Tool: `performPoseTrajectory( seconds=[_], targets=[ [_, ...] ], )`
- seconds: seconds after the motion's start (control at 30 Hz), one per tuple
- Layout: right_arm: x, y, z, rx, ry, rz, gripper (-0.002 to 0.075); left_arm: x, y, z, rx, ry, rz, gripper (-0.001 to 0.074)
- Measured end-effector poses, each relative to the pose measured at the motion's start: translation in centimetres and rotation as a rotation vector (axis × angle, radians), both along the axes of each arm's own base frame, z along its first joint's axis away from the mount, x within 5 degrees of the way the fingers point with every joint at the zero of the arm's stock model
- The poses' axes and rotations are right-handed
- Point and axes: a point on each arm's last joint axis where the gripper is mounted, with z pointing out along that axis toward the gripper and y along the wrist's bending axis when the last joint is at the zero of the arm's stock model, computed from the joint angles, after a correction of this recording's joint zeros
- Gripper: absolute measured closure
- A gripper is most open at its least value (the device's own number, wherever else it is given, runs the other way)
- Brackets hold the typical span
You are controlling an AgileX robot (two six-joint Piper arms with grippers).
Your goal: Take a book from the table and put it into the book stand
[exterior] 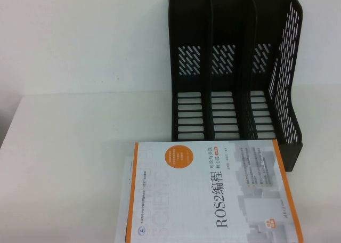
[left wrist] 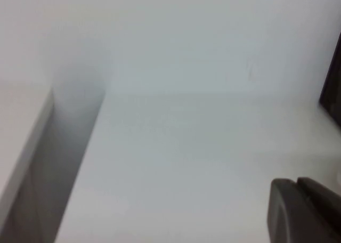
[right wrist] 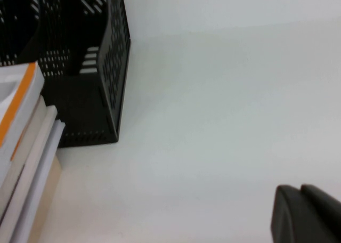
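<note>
The book, white and pale grey with an orange edge band and a black "ROS2" title, lies flat at the table's near edge, on top of other books. Just behind it stands the black book stand, and all three of its compartments hold nothing. Neither arm appears in the high view. My left gripper hovers shut over bare tabletop, holding nothing. My right gripper is likewise shut and holding nothing, over bare table beside the book stand and the book's orange-banded edge.
A pale book or sheet sticks out to the left from under the book, and more stacked books show beneath it in the right wrist view. The table's left edge drops off near the left gripper.
</note>
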Motion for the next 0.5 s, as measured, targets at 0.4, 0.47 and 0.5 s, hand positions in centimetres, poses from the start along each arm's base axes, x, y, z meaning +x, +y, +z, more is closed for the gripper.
performPoseTrajectory(
  seconds=[0.4, 0.47, 0.5],
  targets=[
    [0.5, 0.2, 3.3, 0.002, -0.387, 0.021, 0.0729, -0.8, 0.1, 5.1, -0.017, -0.571, 0.007, 0.0738],
    [0.4, 0.2, 3.8, 0.002, -0.445, 0.024, 0.0729, -1.0, 0.1, 5.5, -0.019, -0.625, 0.008, 0.0738],
    [0.4, 0.2, 4.0, 0.004, -0.466, 0.025, 0.0729, -1.1, 0.1, 5.7, -0.02, -0.645, 0.008, 0.0738]
  ],
)
